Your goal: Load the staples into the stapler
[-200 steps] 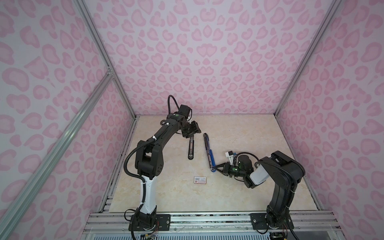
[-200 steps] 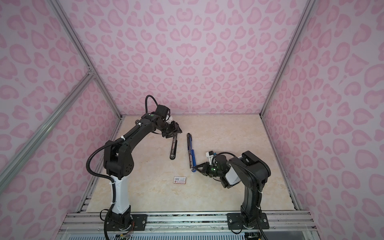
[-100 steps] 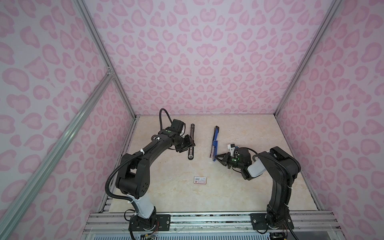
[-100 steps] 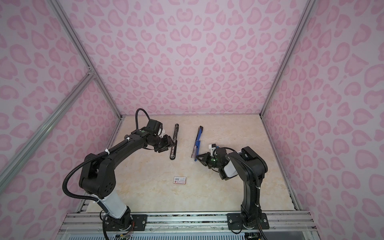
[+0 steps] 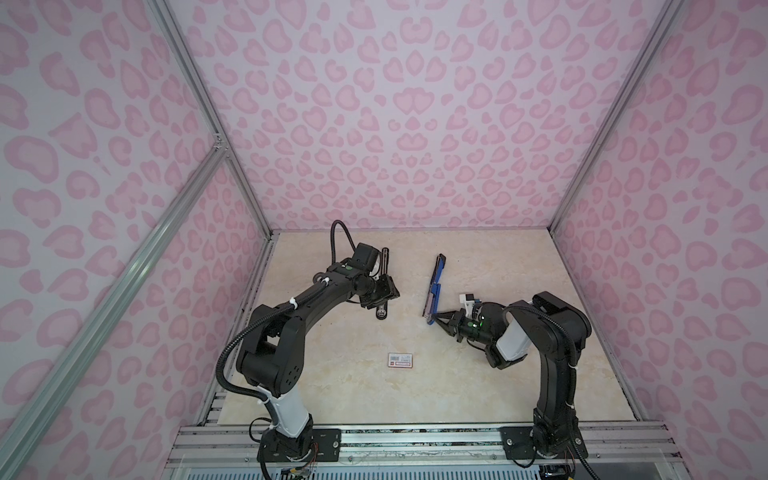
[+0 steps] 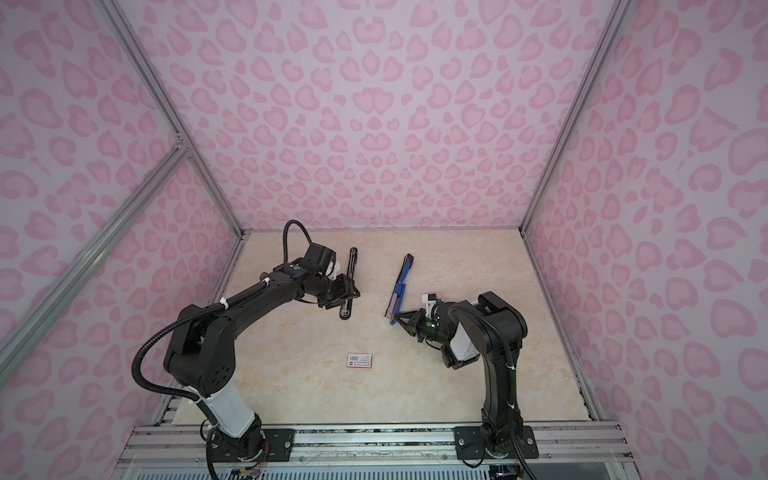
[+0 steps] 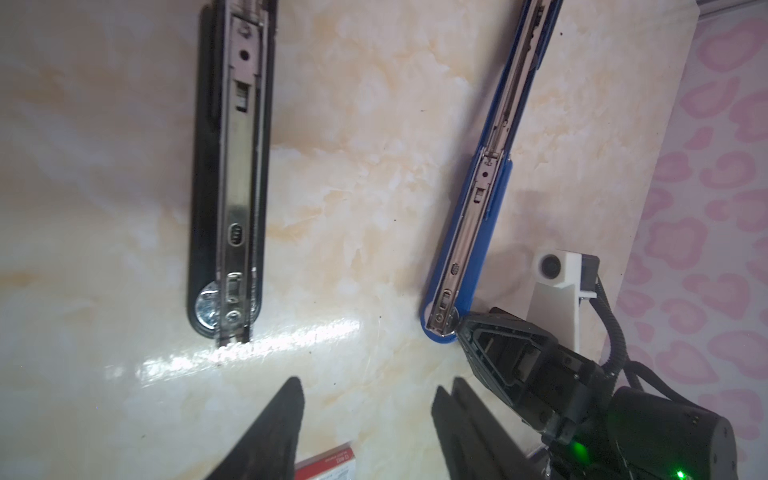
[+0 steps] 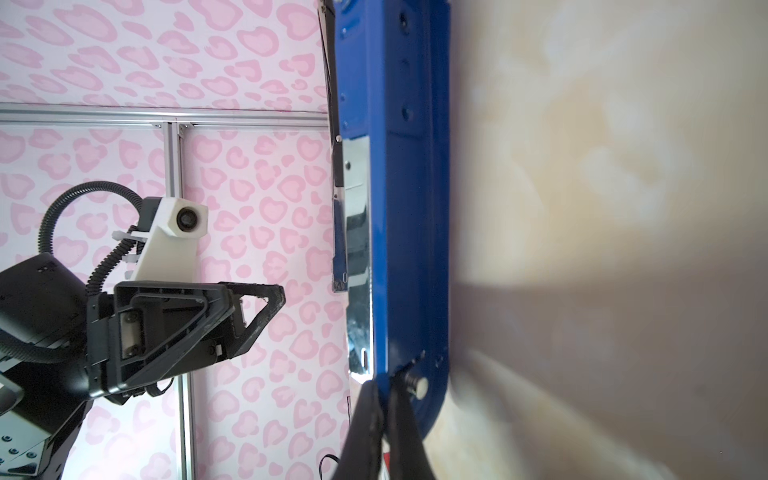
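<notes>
right pincer (image 5: 435,321) closed at blue stapler (image 5: 434,288) tip

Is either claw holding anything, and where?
The right claw is pinched shut on the near end of the blue stapler; the left claw is open and empty.

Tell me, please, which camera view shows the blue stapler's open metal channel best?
The left wrist view: the blue stapler faces it, its silvery channel large and clear. In both top views the stapler is small and the channel hardly readable. The right wrist view shows mainly its blue outer side, close up.
</notes>
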Controlling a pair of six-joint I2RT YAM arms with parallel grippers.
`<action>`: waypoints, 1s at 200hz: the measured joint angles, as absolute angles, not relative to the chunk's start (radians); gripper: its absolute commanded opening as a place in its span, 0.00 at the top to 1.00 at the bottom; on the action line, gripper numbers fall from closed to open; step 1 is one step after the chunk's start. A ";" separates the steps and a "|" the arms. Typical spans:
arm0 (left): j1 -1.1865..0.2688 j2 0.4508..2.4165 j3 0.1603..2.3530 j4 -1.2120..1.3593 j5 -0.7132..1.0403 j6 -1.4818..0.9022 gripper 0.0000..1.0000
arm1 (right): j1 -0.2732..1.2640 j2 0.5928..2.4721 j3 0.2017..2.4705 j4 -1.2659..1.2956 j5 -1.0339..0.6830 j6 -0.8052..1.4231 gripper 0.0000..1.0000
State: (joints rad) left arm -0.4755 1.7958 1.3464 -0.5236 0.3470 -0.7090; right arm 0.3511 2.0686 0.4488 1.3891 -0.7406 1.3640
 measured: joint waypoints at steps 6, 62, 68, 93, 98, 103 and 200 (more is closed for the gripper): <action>-0.485 1.806 1.361 -0.523 0.347 -0.709 0.41 | 0.347 2.071 0.439 1.401 -0.740 1.369 1.00; -0.585 1.959 1.492 -0.513 0.344 -0.682 0.40 | 0.326 2.145 0.400 1.576 -0.749 1.439 1.00; -0.595 1.974 1.505 -0.512 0.344 -0.680 0.40 | 0.325 2.154 0.400 1.581 -0.750 1.443 1.00; -0.634 2.046 1.566 -0.497 0.336 -0.662 0.40 | 0.324 2.162 0.400 1.587 -0.760 1.446 1.00; -0.639 2.059 1.574 -0.492 0.337 -0.661 0.40 | 0.324 2.162 0.399 1.587 -0.760 1.446 1.00; -0.643 2.073 1.579 -0.488 0.341 -0.661 0.40 | 0.324 2.161 0.398 1.587 -0.760 1.444 1.00; -0.643 2.153 1.521 -0.276 0.500 -0.682 0.52 | 0.323 2.159 0.397 1.587 -0.756 1.440 1.00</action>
State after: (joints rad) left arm -0.6434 2.1532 1.5211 -0.2756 0.4999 -0.6823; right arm 0.3225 2.1586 0.3969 1.5867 -0.7563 1.4403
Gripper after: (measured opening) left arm 0.509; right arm 0.048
